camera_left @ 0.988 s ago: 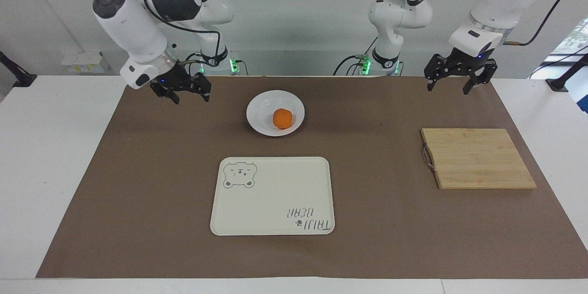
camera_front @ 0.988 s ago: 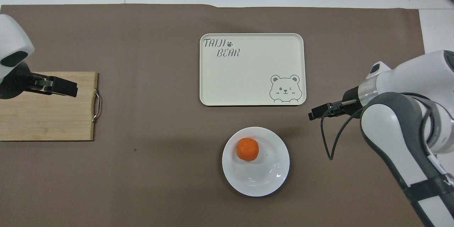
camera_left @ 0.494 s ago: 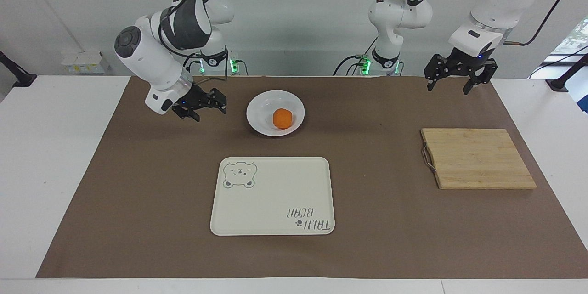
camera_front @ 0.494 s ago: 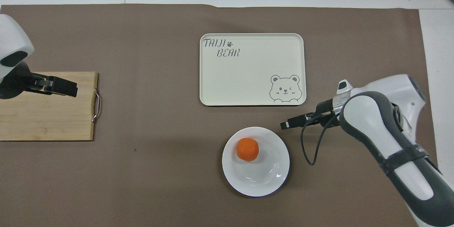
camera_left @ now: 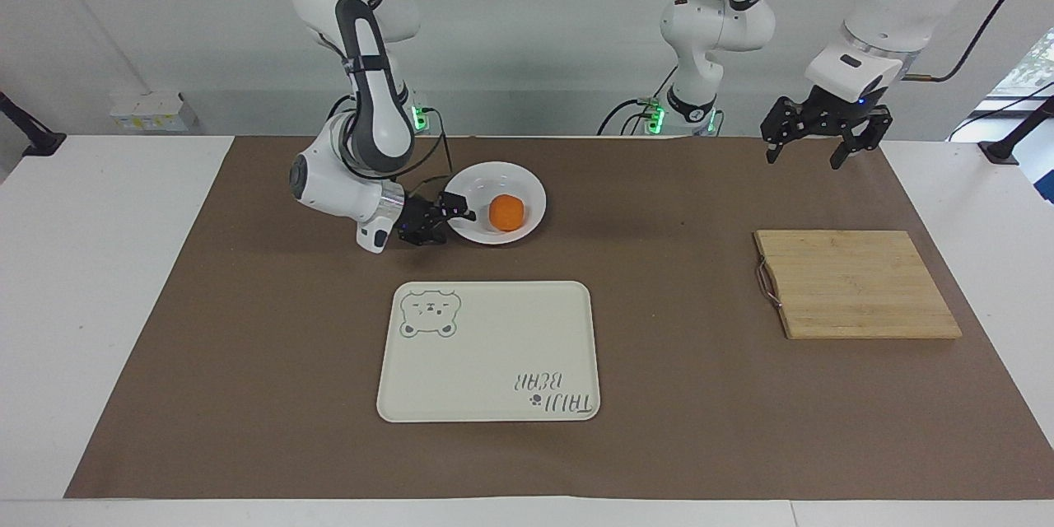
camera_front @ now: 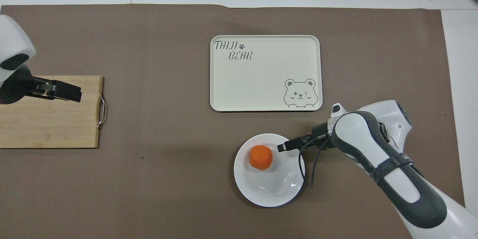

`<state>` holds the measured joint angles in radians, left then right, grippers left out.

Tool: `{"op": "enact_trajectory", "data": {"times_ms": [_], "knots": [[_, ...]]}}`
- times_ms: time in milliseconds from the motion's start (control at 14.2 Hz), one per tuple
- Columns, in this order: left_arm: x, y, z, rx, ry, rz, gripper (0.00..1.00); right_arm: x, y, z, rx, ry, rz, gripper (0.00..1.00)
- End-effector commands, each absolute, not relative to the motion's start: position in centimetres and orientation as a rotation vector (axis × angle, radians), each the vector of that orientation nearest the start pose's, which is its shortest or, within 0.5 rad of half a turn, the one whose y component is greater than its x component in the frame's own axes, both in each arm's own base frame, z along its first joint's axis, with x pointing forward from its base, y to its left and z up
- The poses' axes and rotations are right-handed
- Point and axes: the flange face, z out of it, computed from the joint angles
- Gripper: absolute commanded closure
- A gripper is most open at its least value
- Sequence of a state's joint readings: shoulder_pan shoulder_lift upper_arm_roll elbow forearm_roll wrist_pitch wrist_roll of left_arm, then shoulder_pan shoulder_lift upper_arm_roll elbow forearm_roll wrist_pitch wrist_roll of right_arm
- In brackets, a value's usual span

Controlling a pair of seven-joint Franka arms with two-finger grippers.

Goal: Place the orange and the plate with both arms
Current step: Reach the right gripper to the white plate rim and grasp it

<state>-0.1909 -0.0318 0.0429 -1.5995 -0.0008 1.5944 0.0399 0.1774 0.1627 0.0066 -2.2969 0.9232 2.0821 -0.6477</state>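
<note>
Risk first: your right gripper point(camera_left: 449, 218) is low at the rim of the plate point(camera_left: 527, 181), coming in sideways. If one finger misses the rim, you likely shove the plate toward the left arm's end of the table instead of pinching it, and the glossy rim looks prone to slipping out of a shallow bite.

Second risk: the orange point(camera_left: 506, 212) sits loose in the plate's sunken centre, just ahead of the fingertips. Any tilt or jerk once you lift, and it probably rolls off.

Right gripper: fingers parted, holding nothing, tips at the plate's edge; whether they touch it, I cannot tell. In the overhead view the tips overlap the rim.

Right arm pose: elbow folded high, forearm angled down, wrist tilted about halfway between level and straight down.

Left gripper point(camera_left: 823, 144): fingers spread, empty, hanging in the air at its own end near the cutting board point(camera_left: 856, 284). Waiting.

Tray point(camera_left: 494, 354): bare, down and to the side of the right gripper.
</note>
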Motion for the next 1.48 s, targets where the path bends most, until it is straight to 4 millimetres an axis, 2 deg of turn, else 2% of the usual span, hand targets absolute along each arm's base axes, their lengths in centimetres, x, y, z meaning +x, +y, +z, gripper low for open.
{"op": "enact_trajectory", "data": {"times_ms": [0, 353, 424, 565, 706, 918, 1412], "knots": [[53.4, -7.6, 63.3, -3.147, 0.271, -0.037, 0.0, 45.7, 12.6, 26.8, -2.33, -0.216, 0.235, 0.0], [53.4, -7.6, 63.3, -3.147, 0.271, -0.037, 0.0, 44.5, 12.6, 26.6, -2.318, -0.195, 0.278, 0.0], [53.4, -7.7, 63.3, -3.147, 0.273, -0.04, 0.0, 44.4, 12.5, 26.6, -2.318, -0.19, 0.28, 0.18], [53.4, -7.6, 63.3, -3.147, 0.271, -0.037, 0.0, 44.4, 12.5, 26.5, -2.321, -0.179, 0.285, 0.63], [53.4, -7.7, 63.3, -3.147, 0.273, -0.037, 0.0, 44.5, 12.5, 26.6, -2.326, -0.142, 0.3, 0.98], [53.4, -7.7, 63.3, -3.147, 0.273, -0.037, 0.0, 44.8, 12.6, 26.6, -2.337, -0.085, 0.325, 1.0], [53.4, -7.7, 63.3, -3.147, 0.273, -0.037, 0.0, 45.6, 12.1, 26.8, -2.33, -0.078, 0.329, 1.0]]}}
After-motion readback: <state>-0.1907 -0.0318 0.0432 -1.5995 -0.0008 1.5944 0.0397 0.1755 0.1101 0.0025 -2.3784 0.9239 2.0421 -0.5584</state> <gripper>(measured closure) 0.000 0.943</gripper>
